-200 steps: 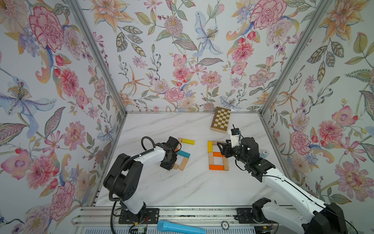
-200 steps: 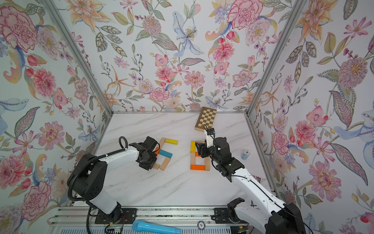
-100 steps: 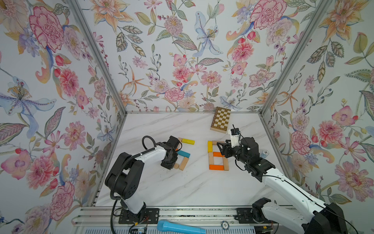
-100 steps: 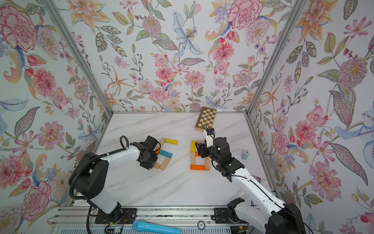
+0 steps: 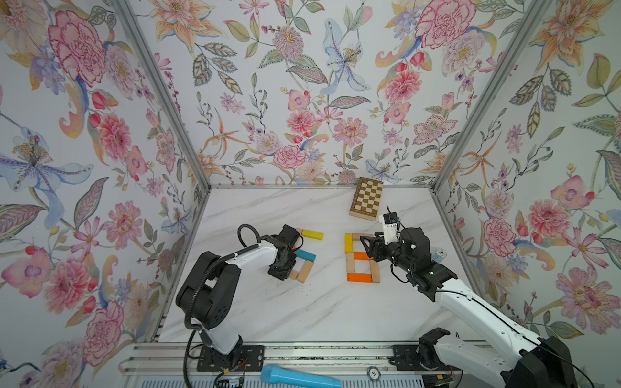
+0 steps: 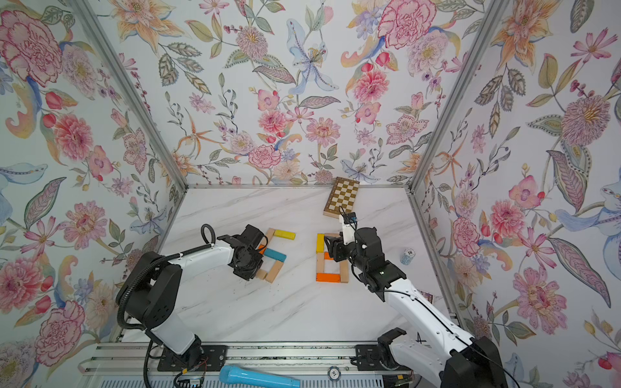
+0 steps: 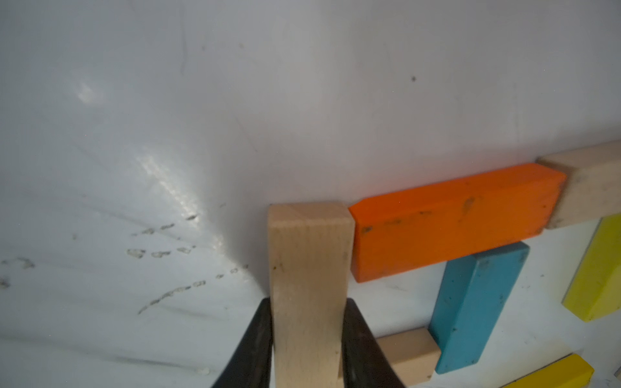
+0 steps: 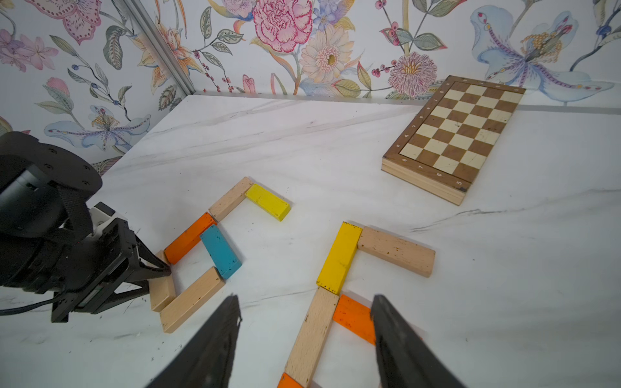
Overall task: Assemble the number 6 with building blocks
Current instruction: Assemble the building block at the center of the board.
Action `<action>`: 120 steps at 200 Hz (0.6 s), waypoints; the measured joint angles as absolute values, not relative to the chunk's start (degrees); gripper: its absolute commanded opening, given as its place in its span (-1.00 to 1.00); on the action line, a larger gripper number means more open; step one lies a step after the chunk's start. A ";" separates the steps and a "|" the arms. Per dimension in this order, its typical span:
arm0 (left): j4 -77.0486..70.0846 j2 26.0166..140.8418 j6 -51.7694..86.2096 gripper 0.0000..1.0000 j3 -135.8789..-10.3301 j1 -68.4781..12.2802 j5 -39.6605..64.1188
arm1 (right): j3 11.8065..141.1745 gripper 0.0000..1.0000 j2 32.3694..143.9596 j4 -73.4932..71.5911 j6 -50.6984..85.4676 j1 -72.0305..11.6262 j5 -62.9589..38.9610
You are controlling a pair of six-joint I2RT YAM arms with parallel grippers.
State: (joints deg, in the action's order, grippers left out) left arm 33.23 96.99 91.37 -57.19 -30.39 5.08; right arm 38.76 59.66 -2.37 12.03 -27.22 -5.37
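Two groups of building blocks lie on the marble table. The left group holds a yellow block (image 5: 312, 234), a teal block (image 5: 305, 255), an orange block (image 7: 453, 218) and beige ones. My left gripper (image 7: 307, 336) is shut on the beige block (image 7: 307, 268) at that group's near-left corner, its end against the orange block. To the right lies the number 6 (image 5: 359, 257): yellow stem (image 8: 339, 257), beige top bar (image 8: 396, 250), orange and beige loop. My right gripper (image 8: 306, 299) hangs open high above the 6 and holds nothing.
A chequered board (image 5: 367, 203) lies at the back, close to the right arm. A small stack of chips (image 5: 438, 253) stands by the right wall. A light-blue microphone (image 5: 299, 378) rests on the front rail.
The left arm has shifted very slightly while its gripper stays on the beige block. The right arm has not moved.
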 measured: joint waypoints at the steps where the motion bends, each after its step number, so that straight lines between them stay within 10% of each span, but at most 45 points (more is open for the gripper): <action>1: 33.23 96.99 91.37 -0.26 -57.19 -30.39 5.10 | 38.76 0.28 59.66 -2.37 12.03 -27.22 -5.37; 120: 33.63 92.58 89.82 0.44 -57.32 -30.65 5.10 | 38.76 0.28 59.86 -2.39 12.03 -27.22 -5.58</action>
